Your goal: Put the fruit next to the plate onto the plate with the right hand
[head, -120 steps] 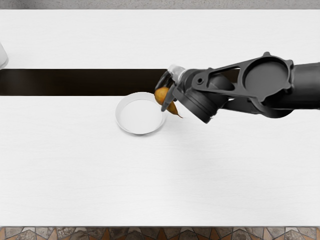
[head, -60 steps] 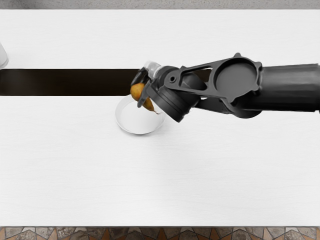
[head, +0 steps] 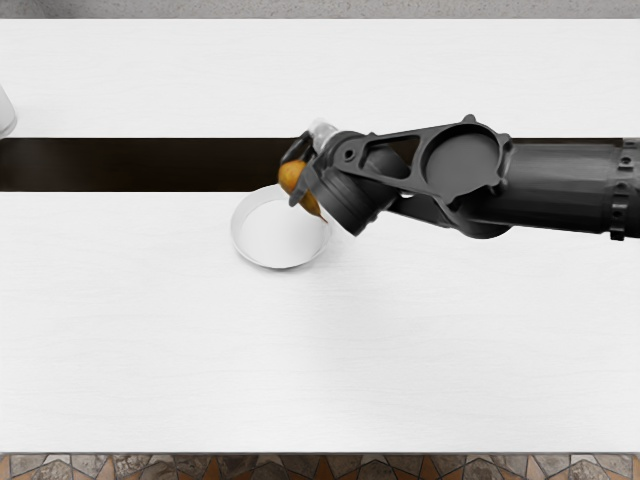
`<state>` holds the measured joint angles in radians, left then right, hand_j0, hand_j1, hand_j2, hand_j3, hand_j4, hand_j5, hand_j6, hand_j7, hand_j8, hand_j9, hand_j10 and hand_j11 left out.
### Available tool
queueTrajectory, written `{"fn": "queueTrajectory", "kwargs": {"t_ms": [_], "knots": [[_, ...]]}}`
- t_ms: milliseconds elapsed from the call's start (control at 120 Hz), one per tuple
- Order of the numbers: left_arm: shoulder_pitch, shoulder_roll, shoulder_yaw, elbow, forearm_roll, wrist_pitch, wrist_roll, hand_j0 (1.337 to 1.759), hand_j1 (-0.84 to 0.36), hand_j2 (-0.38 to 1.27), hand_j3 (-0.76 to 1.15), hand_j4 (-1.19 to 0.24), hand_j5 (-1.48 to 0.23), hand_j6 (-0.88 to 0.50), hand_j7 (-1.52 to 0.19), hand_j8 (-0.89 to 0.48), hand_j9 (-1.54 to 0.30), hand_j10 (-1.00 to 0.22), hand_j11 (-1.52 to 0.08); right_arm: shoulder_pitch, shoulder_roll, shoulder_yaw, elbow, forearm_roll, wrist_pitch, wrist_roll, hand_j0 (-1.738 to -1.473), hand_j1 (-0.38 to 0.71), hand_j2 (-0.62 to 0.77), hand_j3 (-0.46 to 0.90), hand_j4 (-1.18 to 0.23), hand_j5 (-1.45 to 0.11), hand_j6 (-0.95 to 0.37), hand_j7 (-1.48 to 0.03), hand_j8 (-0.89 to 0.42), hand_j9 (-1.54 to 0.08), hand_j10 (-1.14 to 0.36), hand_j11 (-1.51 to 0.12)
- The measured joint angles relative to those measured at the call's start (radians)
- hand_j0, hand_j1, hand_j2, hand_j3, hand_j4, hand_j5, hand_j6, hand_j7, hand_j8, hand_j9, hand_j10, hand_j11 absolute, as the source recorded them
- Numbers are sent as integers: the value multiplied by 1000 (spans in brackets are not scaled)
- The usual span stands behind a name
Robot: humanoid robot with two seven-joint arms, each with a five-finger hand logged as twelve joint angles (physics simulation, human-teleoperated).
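Observation:
A white round plate (head: 270,235) lies on the white table near the middle. An orange-brown fruit (head: 293,178) sits in my right hand (head: 305,180), whose dark fingers are curled around it, so only part of the fruit shows. The hand and fruit hover over the plate's upper right rim, at the edge of the dark strip. The right arm (head: 520,190) reaches in from the picture's right edge. No left arm shows.
A dark strip (head: 140,164) runs across the table behind the plate. A pale rounded object (head: 4,110) is cut off at the left edge. A tiled floor (head: 320,468) shows below the table's front edge.
The right hand carried the fruit left over the plate, then drew back a little to the right and up. It now sits over the plate's upper right rim, fruit still held.

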<state>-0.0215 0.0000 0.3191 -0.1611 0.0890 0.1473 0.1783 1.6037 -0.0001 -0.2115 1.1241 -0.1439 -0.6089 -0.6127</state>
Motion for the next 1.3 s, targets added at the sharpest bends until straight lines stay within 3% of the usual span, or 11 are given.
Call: {"fn": "queueTrajectory", "kwargs": {"t_ms": [592,825,1017,1300], "knots": [[0,0,0,0,0,0,0,1658,349,0,0,0,0,0,0,0,0,0,0,-23,0,46,1,-1,0,1,-1654,287,367,0,-769,-1091,-471,-1080,-499,-1094,-771,-1095],[0,0,0,0,0,0,0,1658,349,0,0,0,0,0,0,0,0,0,0,-27,0,46,-2,-9,-2,1,-1655,313,410,0,-758,-994,-500,-986,-521,-994,-779,-998],[0,0,0,0,0,0,0,1658,349,0,0,0,0,0,0,0,0,0,0,-29,0,46,-2,-9,-2,1,-1657,276,235,0,-637,-826,-509,-826,-535,-827,-660,-828],[0,0,0,0,0,0,0,1658,349,0,0,0,0,0,0,0,0,0,0,-29,0,43,-3,-9,-2,2,-1658,186,0,0,-476,-620,-443,-619,-448,-619,-482,-619]]}}
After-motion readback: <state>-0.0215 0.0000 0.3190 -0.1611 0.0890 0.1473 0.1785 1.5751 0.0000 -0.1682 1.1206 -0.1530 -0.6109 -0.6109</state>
